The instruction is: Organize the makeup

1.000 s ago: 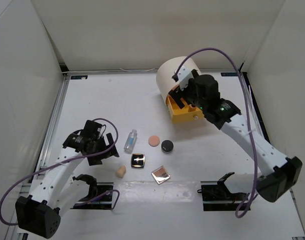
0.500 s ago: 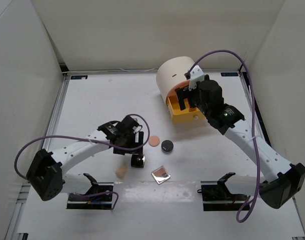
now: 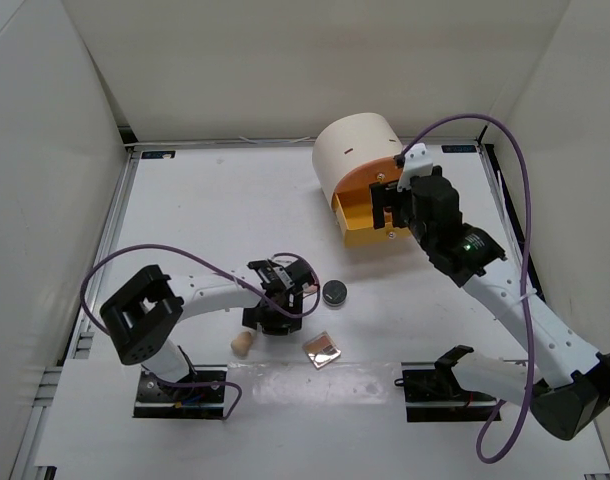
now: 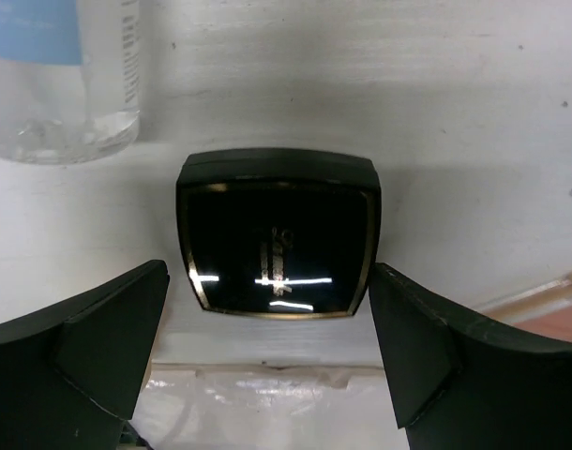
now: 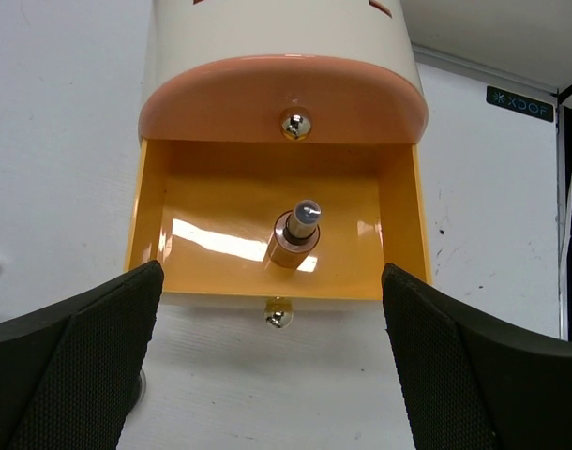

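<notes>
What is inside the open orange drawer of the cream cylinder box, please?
One gold lipstick sits in the open drawer; the rest of its visible floor is bare. Whatever lies behind the closed upper front is hidden.

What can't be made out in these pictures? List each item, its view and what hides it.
Bottle: left wrist view, cut off by the top edge; top view, under the left arm.
Black compact: top view, covered by the left hand.
Gold tube in the drawer: top view, behind the right hand.
Pinkish thing: left wrist view, cut off at right; unidentifiable.
</notes>
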